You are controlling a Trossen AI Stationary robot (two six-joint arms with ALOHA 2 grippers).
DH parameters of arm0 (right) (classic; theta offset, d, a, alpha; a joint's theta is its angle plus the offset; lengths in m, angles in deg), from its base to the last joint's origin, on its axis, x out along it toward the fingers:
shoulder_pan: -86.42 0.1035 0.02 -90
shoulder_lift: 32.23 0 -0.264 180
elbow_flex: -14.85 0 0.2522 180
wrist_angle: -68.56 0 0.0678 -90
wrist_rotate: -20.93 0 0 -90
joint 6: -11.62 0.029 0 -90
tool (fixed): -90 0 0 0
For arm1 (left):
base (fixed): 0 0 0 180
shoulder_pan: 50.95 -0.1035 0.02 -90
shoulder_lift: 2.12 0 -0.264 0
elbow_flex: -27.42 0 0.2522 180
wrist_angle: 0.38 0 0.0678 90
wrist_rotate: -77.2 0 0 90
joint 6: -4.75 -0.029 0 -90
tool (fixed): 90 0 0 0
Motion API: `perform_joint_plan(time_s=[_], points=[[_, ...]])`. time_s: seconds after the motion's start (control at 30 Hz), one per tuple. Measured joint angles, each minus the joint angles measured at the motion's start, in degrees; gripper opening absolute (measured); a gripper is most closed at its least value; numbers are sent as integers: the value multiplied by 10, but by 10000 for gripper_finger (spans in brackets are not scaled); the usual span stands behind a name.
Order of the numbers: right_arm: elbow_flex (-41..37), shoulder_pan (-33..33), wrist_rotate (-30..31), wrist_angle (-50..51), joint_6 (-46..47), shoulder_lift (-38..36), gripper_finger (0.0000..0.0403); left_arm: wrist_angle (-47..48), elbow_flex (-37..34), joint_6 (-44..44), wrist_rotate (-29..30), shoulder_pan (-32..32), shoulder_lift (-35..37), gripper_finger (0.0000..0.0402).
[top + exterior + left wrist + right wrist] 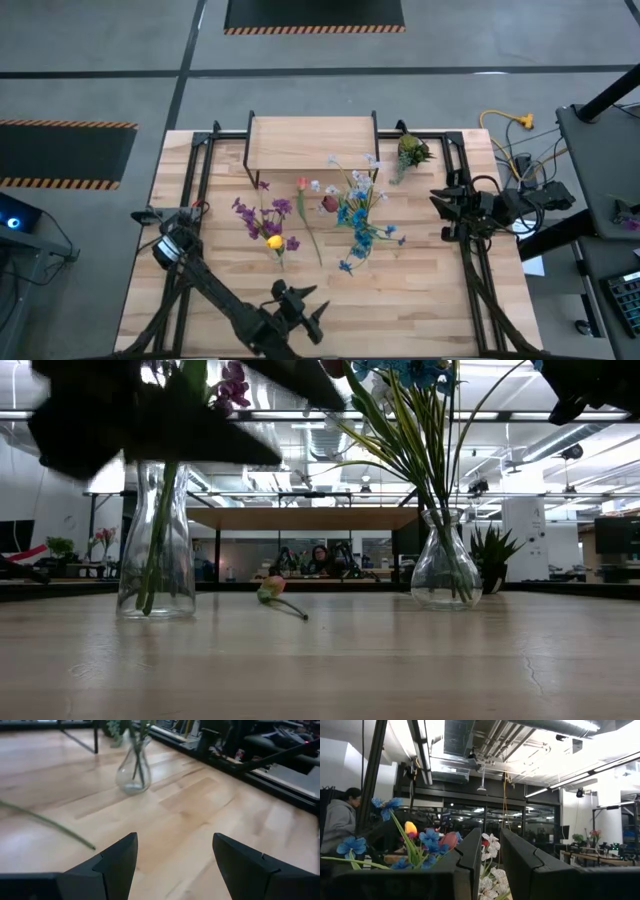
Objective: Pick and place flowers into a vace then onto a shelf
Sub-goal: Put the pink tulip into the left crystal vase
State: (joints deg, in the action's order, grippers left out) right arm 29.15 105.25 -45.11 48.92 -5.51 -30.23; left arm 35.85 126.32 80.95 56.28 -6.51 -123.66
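High view: the table point(420, 300) carries two bunches of flowers, a purple bunch point(262, 218) at left-centre and a blue bunch point(360, 215) at right-centre; one loose flower point(308, 215) lies between them. The shelf point(312, 140) stands at the far edge, nothing visible on its board. Left gripper point(298, 312) hovers at the near edge; right gripper point(445, 212) holds off right of the blue bunch.
Low view: shows what the overhead hides, that each bunch stands in a clear glass vase, left vase point(156, 545) and right vase point(445, 568). The loose flower's head rests flat on the table.
Left wrist view: left fingers point(117, 862) spread wide, empty; a green stem lies ahead of them.
Right wrist view: right fingers point(470, 857) nearly pressed together, pinching nothing visible, tilted upward, the blooms low in view.
Step, judged: last flower still to be picked.
Next move, judged: left gripper lowers over the stem, closes, lifts it to a vase; vases then go to the shelf.
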Motion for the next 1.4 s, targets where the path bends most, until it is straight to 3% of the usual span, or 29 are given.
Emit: perform_joint_plan(time_s=[0.3, 0.57, 0.8, 1.23, 1.4], points=[[0, 0, 0, -1, -13, 0, 63, -104, -78, 7, 2, -46, 0, 242], [0, 0, 0, -1, -15, 0, 63, -104, -81, 21, -3, -93, 0, 242], [0, 0, 0, -1, -15, 0, 63, -104, -81, 70, -45, -120, 0, 242], [0, 0, 0, -1, -15, 0, 63, -90, -73, 77, -66, -139, 1, 242], [0, 0, 0, -1, -15, 0, 63, -41, -73, 125, -66, -141, 1, 242]])
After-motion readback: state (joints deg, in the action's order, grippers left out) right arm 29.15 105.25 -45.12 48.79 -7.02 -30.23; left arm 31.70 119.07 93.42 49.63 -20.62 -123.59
